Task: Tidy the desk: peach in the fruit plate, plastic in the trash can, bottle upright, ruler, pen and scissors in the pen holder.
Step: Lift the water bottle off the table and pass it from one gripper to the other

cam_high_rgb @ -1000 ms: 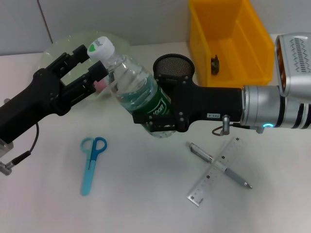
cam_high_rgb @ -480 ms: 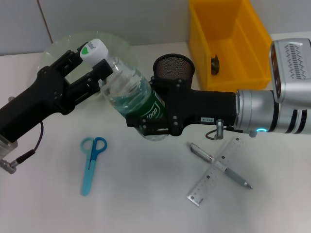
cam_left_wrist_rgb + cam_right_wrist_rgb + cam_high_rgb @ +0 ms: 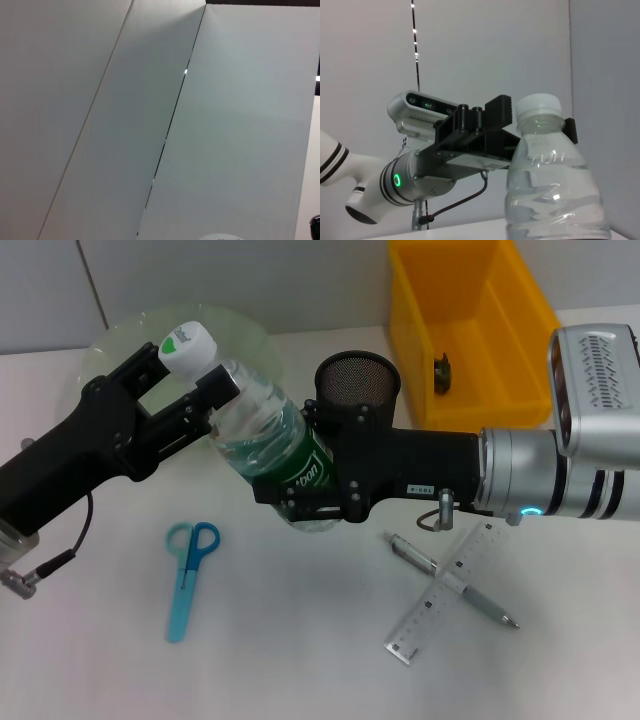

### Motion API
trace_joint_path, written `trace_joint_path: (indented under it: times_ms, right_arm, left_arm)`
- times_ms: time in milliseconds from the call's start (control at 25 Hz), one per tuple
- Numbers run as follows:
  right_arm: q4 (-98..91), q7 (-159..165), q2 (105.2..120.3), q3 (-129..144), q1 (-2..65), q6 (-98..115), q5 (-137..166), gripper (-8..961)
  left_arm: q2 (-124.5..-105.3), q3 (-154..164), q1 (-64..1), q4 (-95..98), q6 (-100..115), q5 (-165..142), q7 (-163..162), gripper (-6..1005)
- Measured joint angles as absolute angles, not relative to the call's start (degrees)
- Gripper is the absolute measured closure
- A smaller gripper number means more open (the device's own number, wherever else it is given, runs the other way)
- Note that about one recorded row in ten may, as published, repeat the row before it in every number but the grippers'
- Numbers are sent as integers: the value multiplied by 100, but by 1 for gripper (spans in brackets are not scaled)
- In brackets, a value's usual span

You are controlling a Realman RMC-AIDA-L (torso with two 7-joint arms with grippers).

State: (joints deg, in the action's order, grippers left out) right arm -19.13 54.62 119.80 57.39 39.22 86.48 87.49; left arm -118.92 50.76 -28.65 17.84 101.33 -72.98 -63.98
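A clear water bottle [image 3: 265, 435] with a green label and a white cap [image 3: 187, 343] is held tilted above the desk. My right gripper [image 3: 300, 500] is shut on its lower body. My left gripper [image 3: 190, 368] is open, its fingers on either side of the cap and neck; the right wrist view shows it [image 3: 536, 120] behind the bottle [image 3: 555, 180]. Blue scissors [image 3: 190, 575] lie at the front left. A pen [image 3: 455, 580] lies across a clear ruler [image 3: 445, 595] at the front right. The black mesh pen holder [image 3: 358, 380] stands behind my right arm. The peach is not visible.
A translucent green fruit plate [image 3: 120, 340] sits at the back left, partly behind my left gripper. A yellow bin [image 3: 470, 325] at the back right holds a small dark item [image 3: 442, 372]. The left wrist view shows mostly wall panels.
The bottle has moved left and stands a little more upright. The cap now sits between my left fingers instead of beyond their tips.
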Motion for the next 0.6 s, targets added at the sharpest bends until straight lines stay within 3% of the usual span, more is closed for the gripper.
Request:
trace_joint_path:
  times_ms: [600]
  right_arm:
    - [-1867, 5457, 11980, 5741, 3930, 8650, 8745, 171]
  left_arm:
    - [-11891, 5212, -2874, 1784, 10152, -7277, -6381, 234]
